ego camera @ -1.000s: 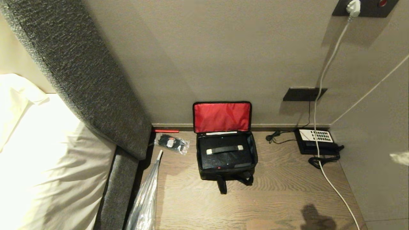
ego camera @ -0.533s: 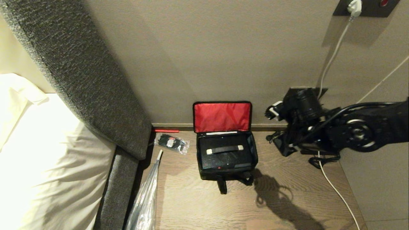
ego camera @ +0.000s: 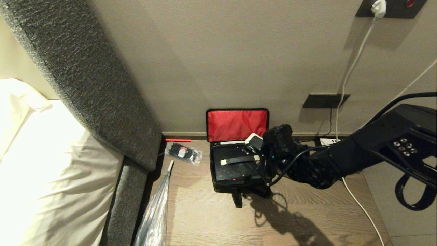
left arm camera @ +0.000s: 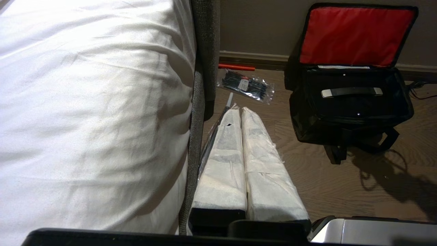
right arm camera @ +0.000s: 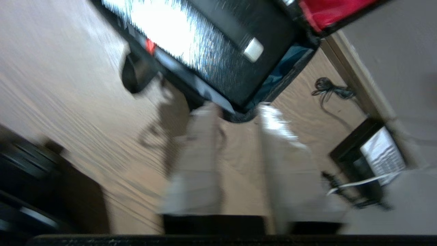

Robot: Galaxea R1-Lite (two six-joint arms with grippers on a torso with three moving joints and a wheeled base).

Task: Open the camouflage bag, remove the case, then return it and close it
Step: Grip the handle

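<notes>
While case (right arm camera: 218, 44) sits bagged | right fingers (right arm camera: 286, 160) spread (nothing pinched), tips by its corner | left fingers (left arm camera: 222, 160) pressed together

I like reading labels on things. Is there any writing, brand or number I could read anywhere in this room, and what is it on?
No text here is readable.
Packet of black ties: a small white and red label, too small to read.
Phone: its white keypad is blurred; no digits can be made out.
Camouflage bag and case: no lettering visible.
</notes>
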